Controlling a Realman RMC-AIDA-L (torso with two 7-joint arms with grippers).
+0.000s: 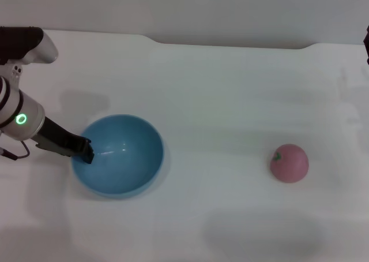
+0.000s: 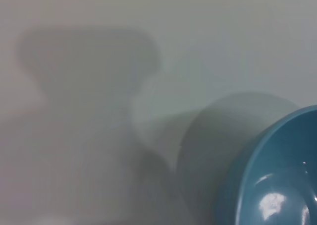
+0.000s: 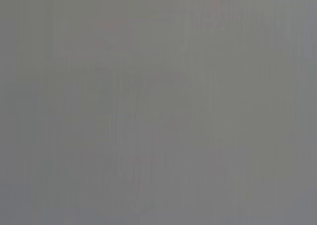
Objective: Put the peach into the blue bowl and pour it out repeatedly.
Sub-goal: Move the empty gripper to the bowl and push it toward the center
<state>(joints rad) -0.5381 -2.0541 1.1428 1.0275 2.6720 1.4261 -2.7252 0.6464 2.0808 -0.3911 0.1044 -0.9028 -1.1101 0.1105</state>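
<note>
The blue bowl (image 1: 124, 158) stands upright on the white table at the left, with nothing inside it. My left gripper (image 1: 86, 150) reaches in from the left and is closing on the bowl's left rim, one dark finger lying over the edge. In the left wrist view only part of the bowl (image 2: 277, 180) shows, without my fingers. The peach (image 1: 289, 163) lies on the table at the right, well apart from the bowl, its green stem mark facing left. My right gripper is out of view; only a dark sliver of that arm (image 1: 366, 42) shows at the right edge.
The white table (image 1: 219, 100) ends at a pale wall along the back. The right wrist view shows nothing but a plain grey surface.
</note>
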